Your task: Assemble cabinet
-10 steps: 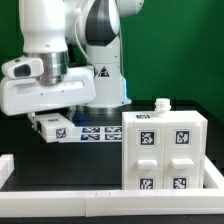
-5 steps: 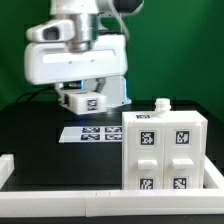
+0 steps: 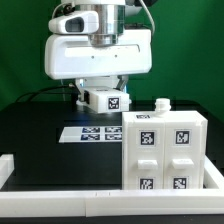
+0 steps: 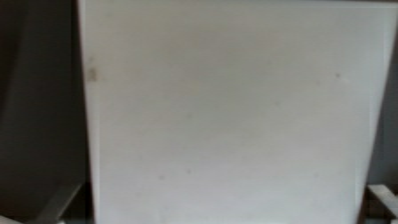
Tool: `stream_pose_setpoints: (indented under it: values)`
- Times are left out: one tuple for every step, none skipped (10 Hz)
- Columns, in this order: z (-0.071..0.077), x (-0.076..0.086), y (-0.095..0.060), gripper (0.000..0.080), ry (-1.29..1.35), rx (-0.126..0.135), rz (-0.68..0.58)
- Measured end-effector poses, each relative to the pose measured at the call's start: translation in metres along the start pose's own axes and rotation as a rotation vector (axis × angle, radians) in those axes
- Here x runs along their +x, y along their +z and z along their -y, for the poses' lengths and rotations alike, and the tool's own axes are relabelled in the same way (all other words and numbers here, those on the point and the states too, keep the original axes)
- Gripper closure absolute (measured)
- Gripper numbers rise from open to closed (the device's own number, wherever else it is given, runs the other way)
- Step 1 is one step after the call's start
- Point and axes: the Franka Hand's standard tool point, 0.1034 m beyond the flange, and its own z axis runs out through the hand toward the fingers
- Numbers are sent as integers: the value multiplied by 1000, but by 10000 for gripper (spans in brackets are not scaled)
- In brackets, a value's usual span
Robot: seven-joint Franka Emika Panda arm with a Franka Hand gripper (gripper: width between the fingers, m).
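Compared with a second ago, the white robot arm (image 3: 100, 50) has carried its load from the exterior view's left toward the centre and higher above the black table (image 3: 30, 130). The gripper (image 3: 102, 90) is clamped on a small white plastic panel (image 3: 106, 100) bearing a black-and-white square tag. The panel hangs clear of the table with its tagged face toward the camera. In the wrist view the same panel (image 4: 231, 110) fills nearly the whole frame as a plain pale surface, and the fingers show at the bottom corners. The large white plastic cabinet body (image 3: 165, 150) stands on the table at the exterior view's right. It has four tags on its front and a small white knob (image 3: 160, 104) on top. The held panel is near the body's upper corner but apart from it. The marker board (image 3: 88, 133) lies flat on the table beside the cabinet body, below the held panel.
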Motion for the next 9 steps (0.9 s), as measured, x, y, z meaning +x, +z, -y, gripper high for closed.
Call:
stream_pose_setpoints:
  values:
    - [0, 0, 0, 242, 0, 0, 0]
    - [1, 0, -2, 242, -9, 3, 7]
    - [2, 6, -8, 242, -19, 5, 12]
    - [10, 20, -20, 242, -12, 6, 13]
    - [18, 36, -31, 242, -14, 1, 1]
    - [22, 54, -39, 242, -26, 7, -5]
    - [25, 76, -44, 242, -30, 19, -16]
    - [30, 92, -48, 242, -15, 24, -18]
    - [34, 107, -51, 242, -16, 26, -27]
